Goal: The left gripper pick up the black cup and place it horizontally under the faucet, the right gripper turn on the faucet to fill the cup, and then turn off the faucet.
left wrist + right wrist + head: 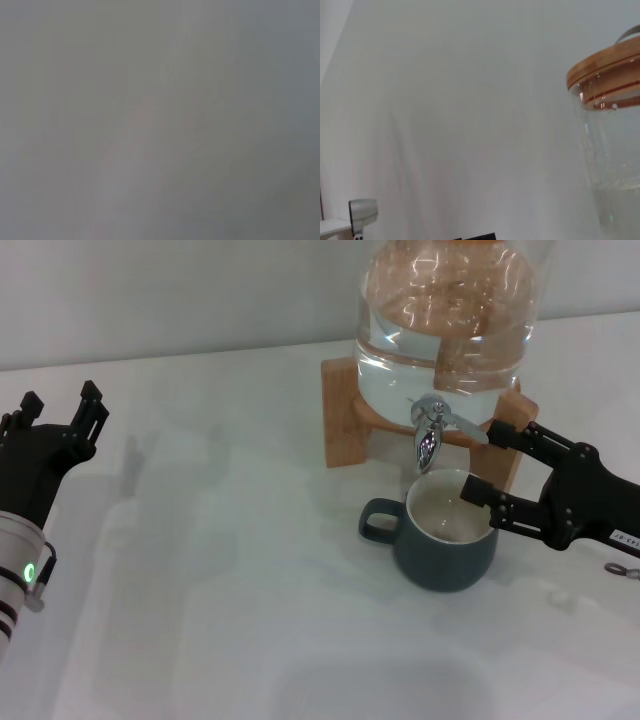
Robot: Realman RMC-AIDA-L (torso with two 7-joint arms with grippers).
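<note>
In the head view the dark teal cup (445,535) stands upright on the white table, handle toward my left, its cream inside showing. It sits directly below the nozzle of the chrome faucet (428,432). My right gripper (495,465) is open and comes in from the right. Its upper finger tip is next to the end of the faucet's flat lever, and its lower finger is by the cup's rim. My left gripper (60,410) is open and empty at the far left, well away from the cup. The left wrist view shows only blank grey.
The faucet belongs to a big clear glass jar (445,320) of water on a wooden stand (343,410) at the back. The right wrist view shows the jar (612,165) with its wooden lid (605,65) against a white wall.
</note>
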